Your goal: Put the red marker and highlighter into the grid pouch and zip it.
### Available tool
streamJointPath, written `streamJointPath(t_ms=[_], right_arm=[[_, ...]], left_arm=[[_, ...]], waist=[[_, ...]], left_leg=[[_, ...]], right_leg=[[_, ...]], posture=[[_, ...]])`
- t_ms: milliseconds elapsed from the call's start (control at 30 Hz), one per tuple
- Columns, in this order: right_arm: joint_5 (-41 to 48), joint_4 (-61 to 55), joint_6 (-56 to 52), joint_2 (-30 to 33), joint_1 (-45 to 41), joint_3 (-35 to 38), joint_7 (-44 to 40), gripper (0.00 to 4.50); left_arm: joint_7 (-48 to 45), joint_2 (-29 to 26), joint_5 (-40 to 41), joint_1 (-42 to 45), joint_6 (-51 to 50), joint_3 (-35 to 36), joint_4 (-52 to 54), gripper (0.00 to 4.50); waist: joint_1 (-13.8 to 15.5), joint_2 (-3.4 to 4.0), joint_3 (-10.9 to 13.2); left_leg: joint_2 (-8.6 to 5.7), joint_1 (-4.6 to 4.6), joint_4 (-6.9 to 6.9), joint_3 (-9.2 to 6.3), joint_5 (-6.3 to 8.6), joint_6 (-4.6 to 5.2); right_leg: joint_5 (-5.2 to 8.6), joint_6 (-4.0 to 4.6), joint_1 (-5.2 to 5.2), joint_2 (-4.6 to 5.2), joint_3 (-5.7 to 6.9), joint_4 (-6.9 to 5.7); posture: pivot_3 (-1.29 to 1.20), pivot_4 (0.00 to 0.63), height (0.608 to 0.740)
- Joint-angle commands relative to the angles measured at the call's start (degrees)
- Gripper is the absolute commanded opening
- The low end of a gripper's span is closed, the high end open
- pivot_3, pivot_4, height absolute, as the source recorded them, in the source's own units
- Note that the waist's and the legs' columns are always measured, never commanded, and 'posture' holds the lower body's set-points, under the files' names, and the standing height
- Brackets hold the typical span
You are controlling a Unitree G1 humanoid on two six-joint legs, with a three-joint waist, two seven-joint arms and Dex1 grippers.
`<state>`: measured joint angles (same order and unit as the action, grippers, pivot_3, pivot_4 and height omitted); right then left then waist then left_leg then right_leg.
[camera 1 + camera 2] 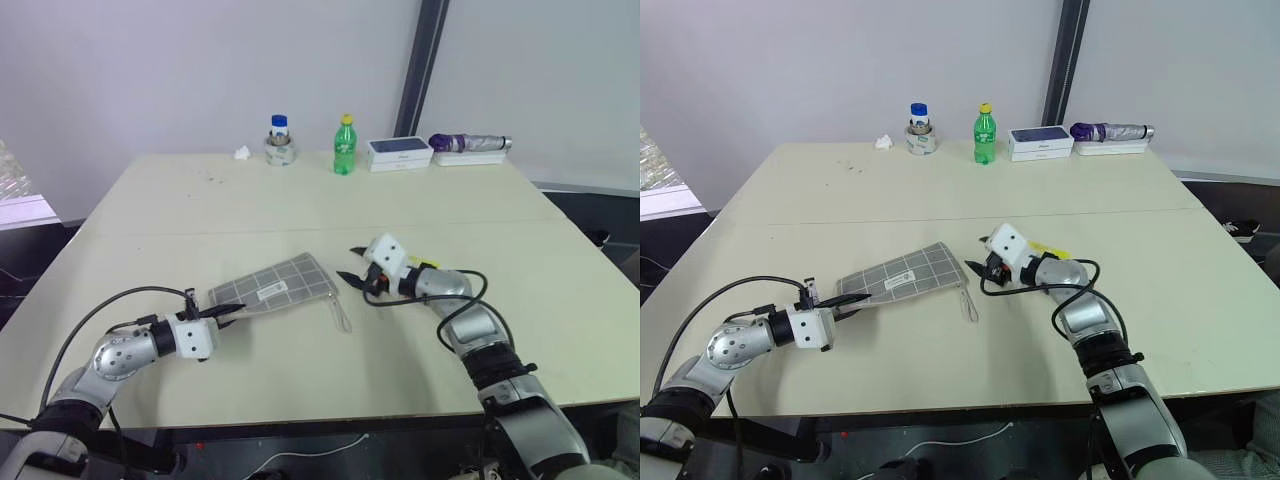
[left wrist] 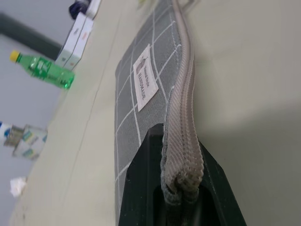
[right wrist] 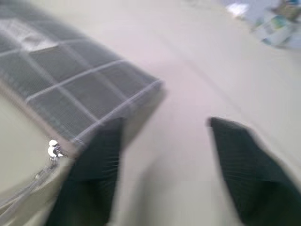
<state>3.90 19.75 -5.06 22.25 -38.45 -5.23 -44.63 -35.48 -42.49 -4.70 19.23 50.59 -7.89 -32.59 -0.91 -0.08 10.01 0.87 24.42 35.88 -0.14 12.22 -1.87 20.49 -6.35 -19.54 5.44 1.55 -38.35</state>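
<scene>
Left eye view takes in the broad pale worktop, bare across its middle and right, with clutter kept to the far edge: a green bottle, a jar on a tape roll, a white box and a folded umbrella. That leaves plenty of room around the work, though the near edge runs close under both arms.

The grid pouch lies flat near the middle, its zipper looking closed along the near side, the pull cord trailing off its right end. It looks light, soft and floppy, likely to sag or slide unless one end is pinned; the stiffer zipper seam seems the best place to take hold.

The left gripper has its fingers clamped on the pouch's left end, right on that seam. The right gripper hovers just beside the pouch's right end, fingers apart and holding nothing.

Neither the marker nor the highlighter can be made out; a yellow patch on the right gripper's far side is too hidden to name.
</scene>
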Motion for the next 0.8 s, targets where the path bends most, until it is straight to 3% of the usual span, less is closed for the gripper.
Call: streamJointPath(t_ms=[33, 167, 333, 567, 733, 800], right_arm=[[7.93, -12.86, -9.47, 2.29, 4.46, 3.50, -3.27, 4.46], [7.86, -21.82, -16.83, 2.52, 10.86, 0.52, -1.43, 4.46], [6.47, -24.65, -22.94, -3.50, 13.27, -2.99, 5.53, 4.46], [2.89, -15.97, -24.51, -10.25, 8.54, -2.40, 16.46, 4.46], [5.44, -11.16, -24.63, -11.34, 5.77, -1.74, 14.14, 4.46], [4.51, -9.66, -25.00, -10.79, 5.85, -3.38, 12.84, 3.92]], left_arm=[[3.36, 1.12, 1.72, -3.74, -5.67, 3.43, 6.97, 0.00], [7.97, 2.53, -1.51, -7.12, -10.00, 5.56, 11.42, 0.00], [10.77, 5.06, -3.51, -10.12, -13.30, 5.56, 15.10, 0.00], [11.98, 6.19, -5.08, -11.40, -15.62, 5.71, 17.66, 0.00], [12.21, 5.90, -5.25, -12.19, -15.95, 5.95, 18.53, 0.00], [12.33, 5.91, -5.35, -12.26, -16.04, 6.16, 18.75, 0.00]], waist=[[0.31, -0.01, 0.00], [0.19, -0.02, 0.00], [-0.03, -0.01, 0.00], [0.33, -0.03, -0.01], [0.14, -0.03, -0.01], [0.06, -0.03, -0.01]], left_leg=[[0.01, 0.00, 0.00, -0.03, 0.00, 0.01], [0.00, 0.01, 0.00, -0.06, 0.02, 0.03], [0.01, -0.03, 0.00, -0.05, 0.01, 0.01], [-0.04, -0.02, 0.04, -0.07, 0.01, 0.01], [-0.05, -0.02, -0.02, -0.05, 0.01, 0.01], [-0.05, -0.02, -0.06, -0.04, 0.01, 0.01]], right_leg=[[0.00, 0.00, 0.02, 0.00, 0.01, 0.02], [0.00, 0.00, 0.06, 0.00, 0.03, 0.08], [0.00, 0.01, 0.01, -0.05, 0.00, -0.04], [0.00, 0.00, 0.04, 0.01, 0.03, -0.02], [0.00, 0.00, 0.01, 0.01, 0.01, -0.01], [0.00, 0.00, -0.02, 0.00, 0.00, -0.01]], posture=[[0.00, 0.150, 0.740], [0.00, 0.150, 0.740], [0.00, 0.150, 0.740], [0.00, 0.150, 0.740], [0.00, 0.150, 0.740], [0.00, 0.150, 0.740]])
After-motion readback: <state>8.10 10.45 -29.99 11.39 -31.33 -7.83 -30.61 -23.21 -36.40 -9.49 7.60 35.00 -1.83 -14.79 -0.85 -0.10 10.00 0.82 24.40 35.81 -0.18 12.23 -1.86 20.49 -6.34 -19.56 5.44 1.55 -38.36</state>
